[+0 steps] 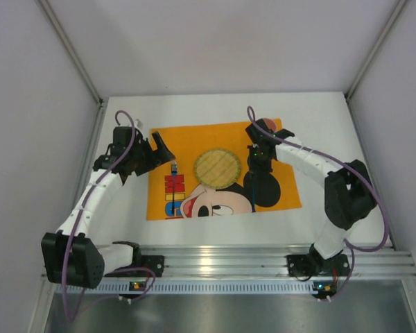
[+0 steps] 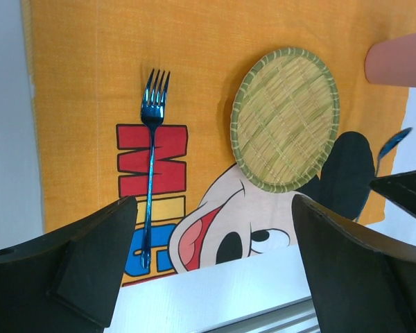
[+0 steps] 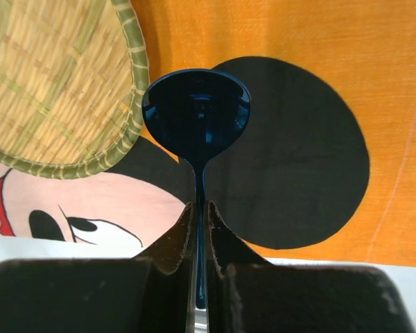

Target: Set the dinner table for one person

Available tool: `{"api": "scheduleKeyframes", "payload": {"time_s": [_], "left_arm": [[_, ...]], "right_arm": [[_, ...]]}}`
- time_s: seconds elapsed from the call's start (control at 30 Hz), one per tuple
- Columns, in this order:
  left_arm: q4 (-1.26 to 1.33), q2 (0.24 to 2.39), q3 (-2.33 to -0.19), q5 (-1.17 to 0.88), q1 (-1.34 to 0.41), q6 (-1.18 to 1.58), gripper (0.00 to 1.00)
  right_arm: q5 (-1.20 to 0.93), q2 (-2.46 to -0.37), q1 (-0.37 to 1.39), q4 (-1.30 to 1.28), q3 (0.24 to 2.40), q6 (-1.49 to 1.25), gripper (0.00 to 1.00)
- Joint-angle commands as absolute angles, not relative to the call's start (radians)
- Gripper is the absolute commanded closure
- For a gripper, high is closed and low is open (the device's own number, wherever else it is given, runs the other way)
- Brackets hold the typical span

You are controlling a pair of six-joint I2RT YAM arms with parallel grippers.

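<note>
- Table (image 1: 215,107): white, lies under both grippers and carries an orange placemat (image 1: 194,139).
- Right gripper (image 3: 199,215): clamped on the blue spoon (image 3: 196,111) handle. The bowl is ahead of its fingertips, over the placemat and just beside the woven round mat (image 3: 55,83).
- Left gripper (image 2: 213,201): fingers wide apart, holding nothing. The blue fork (image 2: 150,173) lies on the placemat below, near one finger.
</note>
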State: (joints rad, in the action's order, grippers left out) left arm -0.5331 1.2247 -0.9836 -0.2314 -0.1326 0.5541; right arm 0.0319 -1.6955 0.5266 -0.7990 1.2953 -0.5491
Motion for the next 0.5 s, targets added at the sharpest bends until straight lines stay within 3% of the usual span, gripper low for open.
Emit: {"api": "scheduleKeyframes", "payload": {"time_s": [0.0,0.47], "left_arm": [[-0.574,1.138,-0.989,-0.193,-0.132,0.546,0.02],[-0.629,1.019,-0.948,-0.152,-0.132,0.566,0.02]], "right_arm": [[0.077,-1.742,0.569,-0.779,1.33,-0.565,1.0],[0.216,-1.894,0.568,-0.776,1.456,-0.489,0.99]]}}
